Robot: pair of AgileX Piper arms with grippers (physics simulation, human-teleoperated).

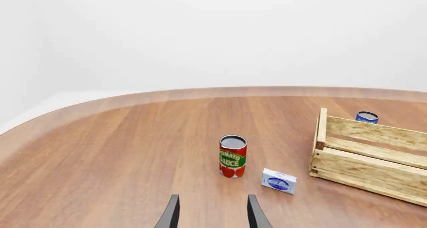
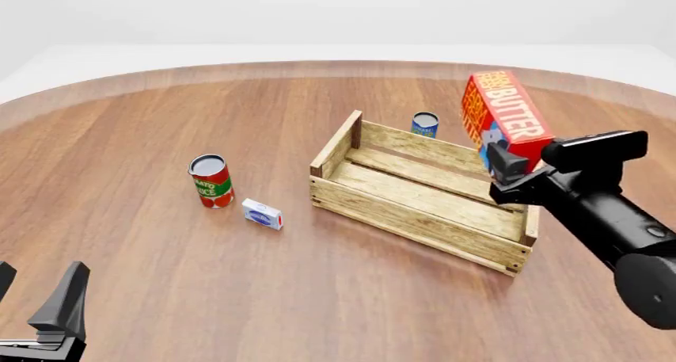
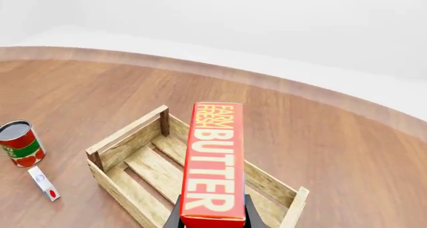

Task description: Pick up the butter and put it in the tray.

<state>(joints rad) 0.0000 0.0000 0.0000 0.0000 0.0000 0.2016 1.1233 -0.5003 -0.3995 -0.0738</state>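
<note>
My right gripper (image 2: pixel 505 158) is shut on the butter (image 2: pixel 503 116), a red and orange carton printed "BUTTER". It holds the carton on end in the air above the right end of the tray (image 2: pixel 349 197). In the right wrist view the butter (image 3: pixel 213 163) stands up between the fingers, with the wooden slat tray (image 3: pixel 127 138) below and beyond it. The tray (image 1: pixel 371 160) also shows in the left wrist view. My left gripper (image 2: pixel 37 299) is open and empty at the near left of the table; its fingertips (image 1: pixel 171 213) show in the left wrist view.
A red-green tomato sauce can (image 2: pixel 211 181) and a small white-blue box (image 2: pixel 262 215) stand left of the tray. A blue can (image 2: pixel 425 124) stands just behind the tray. The round wooden table's far edge (image 2: pixel 317 67) curves behind them.
</note>
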